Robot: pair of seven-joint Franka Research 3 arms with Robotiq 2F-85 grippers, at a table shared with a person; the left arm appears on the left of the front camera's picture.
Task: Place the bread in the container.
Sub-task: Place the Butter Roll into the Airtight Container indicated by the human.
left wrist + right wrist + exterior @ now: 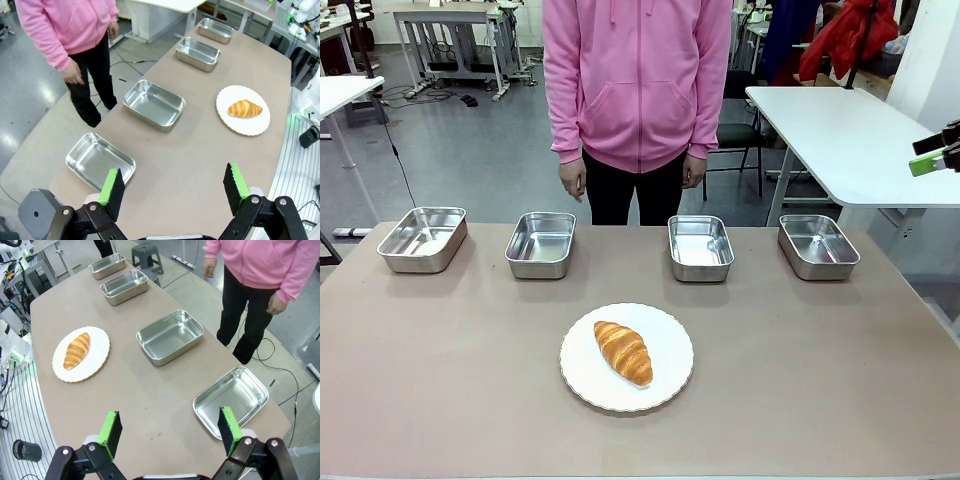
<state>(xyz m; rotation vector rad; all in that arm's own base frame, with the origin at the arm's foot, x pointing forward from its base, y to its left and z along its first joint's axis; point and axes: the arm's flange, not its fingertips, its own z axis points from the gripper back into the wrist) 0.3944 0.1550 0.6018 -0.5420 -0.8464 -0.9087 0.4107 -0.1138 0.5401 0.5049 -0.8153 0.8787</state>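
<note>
Gaping wide and empty, left hand (pixel 172 172) and right hand (pixel 169 414) hang well away from the bread (pixel 623 352).

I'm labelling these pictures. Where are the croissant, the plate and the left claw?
croissant (pixel 623 352), front view, middle of its crust.
plate (pixel 672 368), front view, bare white part.
left claw (pixel 173 169), left wrist view, midway between its fingertips.

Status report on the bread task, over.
Left gripper and right gripper open, empty, above the table. Croissant lying on white plate. Four steel pans empty; nothing between plate and pans.
</note>
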